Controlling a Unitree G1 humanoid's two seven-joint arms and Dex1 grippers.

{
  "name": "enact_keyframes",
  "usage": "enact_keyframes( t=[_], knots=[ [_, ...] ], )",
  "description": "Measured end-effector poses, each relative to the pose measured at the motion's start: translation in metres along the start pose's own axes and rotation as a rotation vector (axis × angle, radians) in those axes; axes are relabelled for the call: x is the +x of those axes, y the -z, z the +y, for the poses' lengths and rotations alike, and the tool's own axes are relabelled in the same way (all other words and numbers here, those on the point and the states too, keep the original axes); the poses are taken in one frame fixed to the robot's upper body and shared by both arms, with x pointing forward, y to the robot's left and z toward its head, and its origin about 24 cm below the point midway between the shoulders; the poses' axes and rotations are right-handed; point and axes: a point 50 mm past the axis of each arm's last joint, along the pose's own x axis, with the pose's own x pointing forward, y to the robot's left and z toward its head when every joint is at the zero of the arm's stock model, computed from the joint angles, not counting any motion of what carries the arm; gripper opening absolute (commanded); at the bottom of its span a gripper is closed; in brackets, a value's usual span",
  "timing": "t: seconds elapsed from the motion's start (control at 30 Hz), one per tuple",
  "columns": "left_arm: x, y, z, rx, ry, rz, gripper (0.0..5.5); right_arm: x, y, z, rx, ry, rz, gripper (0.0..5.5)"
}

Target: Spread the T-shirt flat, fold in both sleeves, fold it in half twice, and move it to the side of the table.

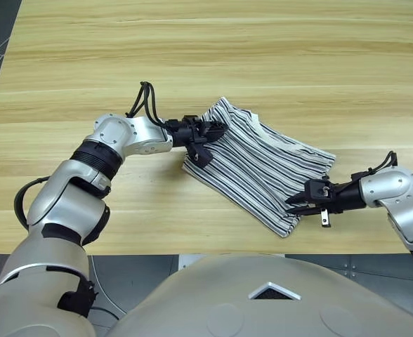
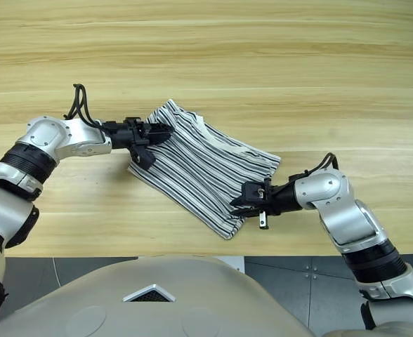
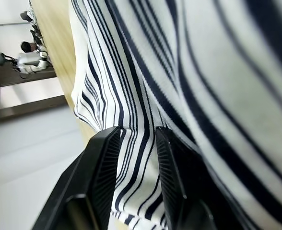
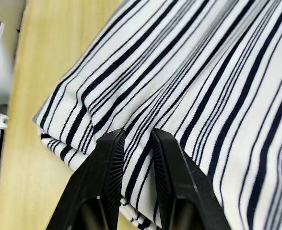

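The right fingers (image 1: 299, 201) are closed on the nearest edge of the T-shirt (image 1: 256, 168), with a narrow pleat of striped cloth nipped between them. The shirt lies folded into a compact, slanted packet on the table (image 1: 192, 56). It runs from these fingers away to the left fingers (image 1: 217, 130), which pinch its far corner the same way. It looks like a light, limp knit that would probably sag, and its layers could slide apart if it were lifted by one layer alone. A hold through all layers at opposite edges seems best, and dragging it low across the wood likely suits it better than lifting.
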Motion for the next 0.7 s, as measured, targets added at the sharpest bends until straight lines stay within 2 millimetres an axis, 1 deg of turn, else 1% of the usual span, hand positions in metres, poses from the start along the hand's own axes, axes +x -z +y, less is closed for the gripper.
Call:
enact_keyframes(
  t=[0.07,0.1,0.13,0.17,0.2,0.23,0.27,0.37,0.43,0.47,0.5,0.53,0.57,0.63,0.7],
  knots=[
    [0.003,-0.005,0.000,0.019,-0.032,-0.037,1.39,0.025,-0.012,0.005,0.061,-0.049,-0.208,1.03],
    [0.004,-0.007,0.000,0.027,-0.041,-0.049,1.39,0.027,-0.022,0.003,0.097,-0.061,-0.328,1.03],
    [0.005,-0.009,0.000,0.035,-0.051,-0.060,1.39,0.024,-0.031,-0.002,0.118,-0.063,-0.416,1.03],
    [0.007,-0.012,-0.001,0.046,-0.062,-0.075,1.39,0.014,-0.046,-0.013,0.138,-0.051,-0.549,1.03],
    [0.007,-0.013,-0.001,0.059,-0.071,-0.084,1.39,-0.001,-0.063,-0.025,0.144,-0.036,-0.679,1.03],
    [0.008,-0.012,0.000,0.077,-0.077,-0.090,1.39,-0.013,-0.075,-0.032,0.155,-0.028,-0.773,1.03],
    [0.008,-0.012,0.001,0.099,-0.080,-0.102,1.39,-0.024,-0.084,-0.038,0.166,-0.028,-0.847,1.03],
    [0.009,-0.011,0.005,0.150,-0.116,-0.122,1.39,-0.054,-0.099,-0.049,0.178,-0.033,-0.984,1.03],
    [0.006,-0.007,0.013,0.192,-0.147,-0.123,1.39,-0.073,-0.105,-0.058,0.158,-0.006,-1.021,1.03],
    [0.003,-0.004,0.018,0.205,-0.162,-0.116,1.39,-0.079,-0.105,-0.062,0.155,0.023,-1.013,1.03],
    [-0.001,0.001,0.025,0.163,-0.188,-0.093,1.39,-0.082,-0.101,-0.067,0.144,0.080,-0.973,1.03],
    [-0.006,0.005,0.031,0.107,-0.206,-0.072,1.39,-0.083,-0.097,-0.071,0.136,0.131,-0.932,1.03],
    [-0.014,0.006,0.037,0.018,-0.218,-0.061,1.39,-0.079,-0.092,-0.076,0.126,0.174,-0.863,1.03],
    [-0.022,0.001,0.039,-0.065,-0.205,-0.071,1.39,-0.074,-0.087,-0.076,0.102,0.192,-0.796,1.03],
    [-0.033,0.001,0.040,-0.103,-0.164,-0.055,1.39,-0.067,-0.079,-0.074,0.100,0.190,-0.761,1.03]
  ],
)
